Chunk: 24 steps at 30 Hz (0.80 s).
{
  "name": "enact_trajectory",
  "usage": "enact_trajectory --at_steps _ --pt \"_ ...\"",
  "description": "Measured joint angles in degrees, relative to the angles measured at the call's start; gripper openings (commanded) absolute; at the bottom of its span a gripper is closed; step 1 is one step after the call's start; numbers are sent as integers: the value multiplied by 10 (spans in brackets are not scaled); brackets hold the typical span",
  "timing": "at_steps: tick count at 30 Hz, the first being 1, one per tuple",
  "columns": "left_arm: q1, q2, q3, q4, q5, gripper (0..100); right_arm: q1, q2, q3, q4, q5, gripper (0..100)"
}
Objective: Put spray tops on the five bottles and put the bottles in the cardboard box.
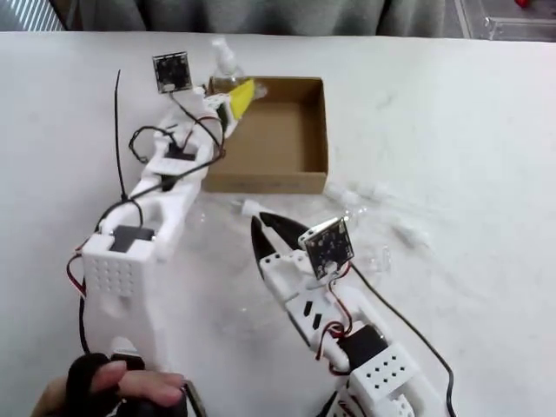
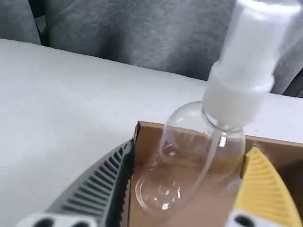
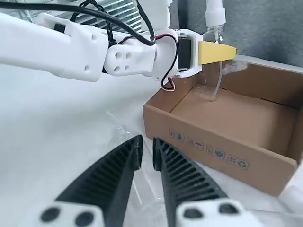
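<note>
From where I stand, the right gripper (image 3: 147, 142) hangs low over the white table (image 3: 52, 137), its black ribbed fingers almost touching with nothing between them. Just beyond sits an open brown cardboard box (image 3: 222, 151). Over its far corner the yellow-fingered left gripper (image 3: 218, 53) is open around a clear plastic bottle (image 3: 209, 87) with a white spray top (image 3: 215, 12).

Bottle (image 2: 203, 142): spray top (image 2: 239, 61) blurred, its head cut off by the frame edge in the left wrist view. Left gripper (image 2: 191, 150): both fingers run out of frame toward their bases. Box (image 2: 286, 146): one corner on record there, the remainder behind bottle and fingers or out of frame; in the right wrist view its far end is cut off. High view: bottle's lower body hidden behind the left gripper. Clear parts (image 1: 373, 198) beside the box: transparent, too faint to count or identify. Right gripper (image 3: 147, 146): finger bases cut off by the frame edge
</note>
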Motion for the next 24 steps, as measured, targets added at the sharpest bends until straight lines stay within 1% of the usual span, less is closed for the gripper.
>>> enact_trajectory --at_steps 5,8,12,14,17,21,24 --pt "0 -48 49 0 0 339 0 0 0 0 3 26" --pt "0 -82 85 0 0 339 0 0 0 0 25 26" --pt "0 -130 138 11 0 339 0 0 0 0 33 26" --pt "0 -156 163 34 0 339 0 0 0 0 33 26" --pt "0 -215 202 90 0 339 0 0 0 0 35 26" --pt "0 -317 281 170 0 339 13 0 0 0 35 26" --pt "0 -404 353 210 0 339 10 0 0 0 35 26"
